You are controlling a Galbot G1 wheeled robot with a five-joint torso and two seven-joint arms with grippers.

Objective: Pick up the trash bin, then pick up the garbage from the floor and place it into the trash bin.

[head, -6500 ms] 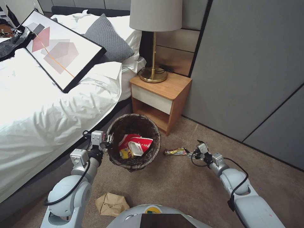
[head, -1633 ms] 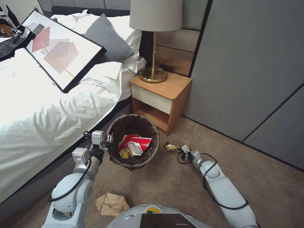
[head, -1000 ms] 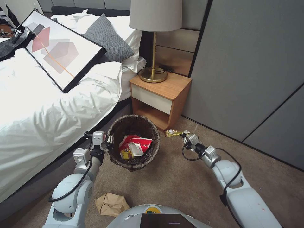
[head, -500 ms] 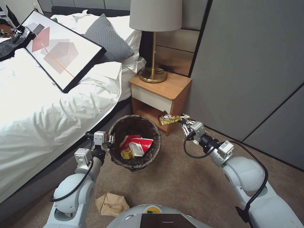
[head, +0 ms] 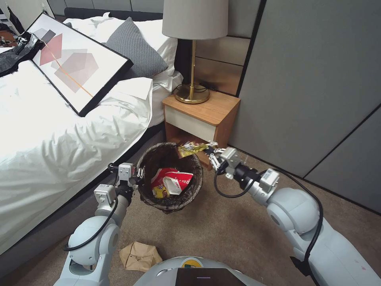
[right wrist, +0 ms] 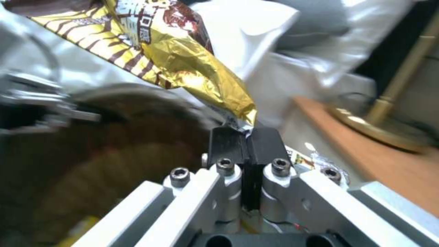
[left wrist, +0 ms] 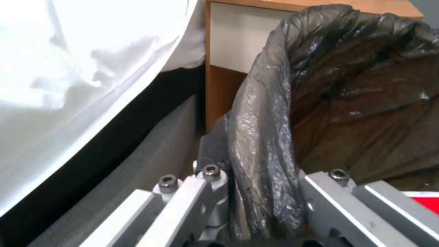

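The trash bin (head: pixel 197 183), lined with a dark bag, stands tilted by the bed's side, and my left gripper (head: pixel 136 175) is shut on its near-left rim. The left wrist view shows the bag-covered rim (left wrist: pixel 260 113) pinched in the left gripper (left wrist: pixel 263 178). My right gripper (head: pixel 210 152) is shut on a gold-and-brown candy wrapper (head: pixel 191 149), holding it over the bin's far rim. Close up, the wrapper (right wrist: pixel 183 65) hangs from the closed right gripper (right wrist: pixel 247 135). Red-and-white paper cups (head: pixel 174 179) and a yellow wrapper (head: pixel 158 193) lie inside the bin. A crumpled brown paper bag (head: pixel 139 256) lies on the carpet near my base.
A wooden nightstand (head: pixel 202 115) with a brass lamp (head: pixel 193 47) stands just behind the bin. The bed (head: pixel 59 131) with a framed picture (head: pixel 75 59) runs along the left. Grey wall panels (head: pixel 317 99) close off the right, with open carpet in front of them.
My right gripper has lifted the candy wrapper off the floor and carried it left, to above the bin's far rim. The left gripper has kept its hold on the bin.
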